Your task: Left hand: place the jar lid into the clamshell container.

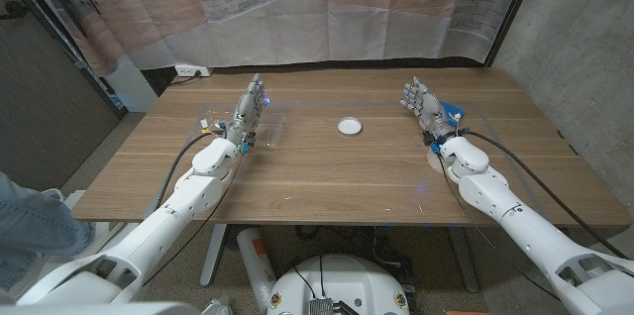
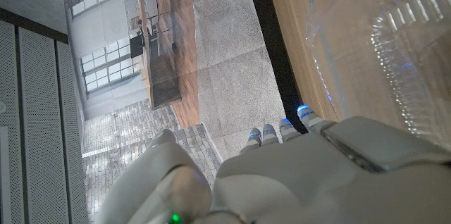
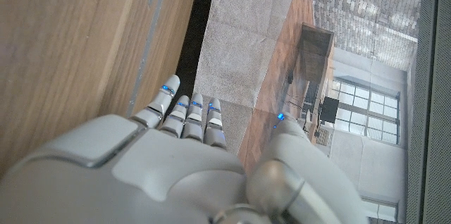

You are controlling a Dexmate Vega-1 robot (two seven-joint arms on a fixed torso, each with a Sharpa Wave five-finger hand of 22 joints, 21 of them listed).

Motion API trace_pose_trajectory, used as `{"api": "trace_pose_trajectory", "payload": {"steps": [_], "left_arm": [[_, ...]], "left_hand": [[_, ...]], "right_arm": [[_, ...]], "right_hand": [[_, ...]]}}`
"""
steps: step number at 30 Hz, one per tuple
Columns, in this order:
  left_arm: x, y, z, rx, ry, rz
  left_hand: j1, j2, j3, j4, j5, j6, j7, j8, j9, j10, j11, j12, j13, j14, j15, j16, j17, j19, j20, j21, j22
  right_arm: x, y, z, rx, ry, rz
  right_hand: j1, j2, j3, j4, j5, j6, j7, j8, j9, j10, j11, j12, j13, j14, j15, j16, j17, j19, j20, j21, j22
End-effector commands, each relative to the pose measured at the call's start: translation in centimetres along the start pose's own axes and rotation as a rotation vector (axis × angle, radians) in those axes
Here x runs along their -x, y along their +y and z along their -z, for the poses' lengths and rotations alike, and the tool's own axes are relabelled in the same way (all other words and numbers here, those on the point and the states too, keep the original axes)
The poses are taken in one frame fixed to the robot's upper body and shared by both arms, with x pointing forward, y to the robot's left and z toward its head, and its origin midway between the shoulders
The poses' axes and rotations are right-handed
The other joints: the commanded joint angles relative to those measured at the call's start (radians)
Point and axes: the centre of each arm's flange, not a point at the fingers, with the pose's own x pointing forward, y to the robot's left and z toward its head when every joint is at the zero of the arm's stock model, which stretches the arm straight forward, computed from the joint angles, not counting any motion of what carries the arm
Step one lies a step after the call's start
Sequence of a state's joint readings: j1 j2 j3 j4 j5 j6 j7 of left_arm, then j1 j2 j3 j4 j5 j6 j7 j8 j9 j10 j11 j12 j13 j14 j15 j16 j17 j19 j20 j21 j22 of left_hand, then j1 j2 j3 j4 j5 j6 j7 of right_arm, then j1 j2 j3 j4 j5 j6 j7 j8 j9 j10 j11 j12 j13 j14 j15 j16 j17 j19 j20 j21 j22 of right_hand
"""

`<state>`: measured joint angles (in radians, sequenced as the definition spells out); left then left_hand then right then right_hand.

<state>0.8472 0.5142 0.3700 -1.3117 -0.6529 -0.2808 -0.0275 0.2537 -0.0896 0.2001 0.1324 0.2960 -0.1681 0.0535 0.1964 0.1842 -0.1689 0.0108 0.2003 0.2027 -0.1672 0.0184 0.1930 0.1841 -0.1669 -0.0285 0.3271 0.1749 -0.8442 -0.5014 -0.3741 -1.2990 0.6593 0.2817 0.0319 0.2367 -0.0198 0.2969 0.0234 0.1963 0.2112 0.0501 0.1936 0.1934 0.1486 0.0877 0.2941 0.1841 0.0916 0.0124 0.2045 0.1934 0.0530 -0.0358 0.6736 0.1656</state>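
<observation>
White jar lid [image 1: 350, 127] mid-table, clear clamshell container [image 1: 265, 125] beside empty, straight-fingered left hand [image 1: 249, 107], right hand [image 1: 423, 105] likewise.

Table [image 1: 327, 171]: wood, matt, visible grain. Clamshell container [image 2: 394, 48]: clear thin plastic, glossy, ribbed edges. Jar lid [image 1: 350, 127]: white, smooth, looks like plastic. Left hand [image 1: 250, 107] and right hand [image 1: 421, 102]: smooth pale grey plastic shells, slight sheen.
</observation>
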Motion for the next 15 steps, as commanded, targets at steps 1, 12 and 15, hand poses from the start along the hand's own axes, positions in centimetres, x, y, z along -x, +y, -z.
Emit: {"api": "trace_pose_trajectory", "payload": {"steps": [1, 12, 15], "left_arm": [[0.25, -0.22, 0.3, 0.001, 0.019, 0.005], [0.66, -0.12, -0.42, -0.024, 0.014, 0.002], [0.77, -0.27, -0.65, -0.032, 0.005, 0.008]], "left_hand": [[0.011, 0.002, 0.007, -0.002, 0.007, -0.028, 0.002, 0.004, 0.005, -0.06, 0.0, 0.005, 0.003, -0.098, 0.0, 0.008, 0.001, -0.146, 0.001, 0.001, 0.003], [0.013, 0.006, 0.006, -0.004, 0.011, -0.029, 0.004, 0.003, 0.005, -0.061, 0.002, 0.004, 0.0, -0.1, 0.003, 0.005, 0.001, -0.146, 0.001, -0.003, 0.003], [0.014, 0.007, 0.006, -0.005, 0.012, -0.028, 0.004, 0.003, 0.005, -0.057, 0.001, 0.006, -0.001, -0.096, 0.003, 0.006, 0.001, -0.145, 0.001, -0.004, 0.003]], "right_arm": [[-0.09, 0.67, 1.14, -0.024, 0.024, -0.008], [-0.4, 1.01, 0.92, -0.021, 0.02, -0.012], [-0.33, 1.1, 0.92, -0.026, 0.02, -0.012]], "right_hand": [[0.01, 0.0, 0.006, 0.0, 0.005, 0.005, 0.001, 0.005, 0.005, 0.009, 0.0, 0.001, 0.002, 0.005, 0.004, 0.005, 0.004, 0.007, -0.037, 0.002, 0.004], [0.012, 0.003, 0.004, -0.003, 0.002, 0.004, 0.004, 0.005, 0.003, 0.012, -0.001, -0.002, 0.001, 0.006, 0.006, 0.005, 0.002, 0.008, -0.035, -0.005, 0.004], [0.012, 0.004, 0.003, -0.004, 0.001, 0.005, 0.005, 0.005, 0.003, 0.013, -0.001, -0.003, 0.001, 0.006, 0.006, 0.005, 0.002, 0.008, -0.034, -0.007, 0.004]]}}
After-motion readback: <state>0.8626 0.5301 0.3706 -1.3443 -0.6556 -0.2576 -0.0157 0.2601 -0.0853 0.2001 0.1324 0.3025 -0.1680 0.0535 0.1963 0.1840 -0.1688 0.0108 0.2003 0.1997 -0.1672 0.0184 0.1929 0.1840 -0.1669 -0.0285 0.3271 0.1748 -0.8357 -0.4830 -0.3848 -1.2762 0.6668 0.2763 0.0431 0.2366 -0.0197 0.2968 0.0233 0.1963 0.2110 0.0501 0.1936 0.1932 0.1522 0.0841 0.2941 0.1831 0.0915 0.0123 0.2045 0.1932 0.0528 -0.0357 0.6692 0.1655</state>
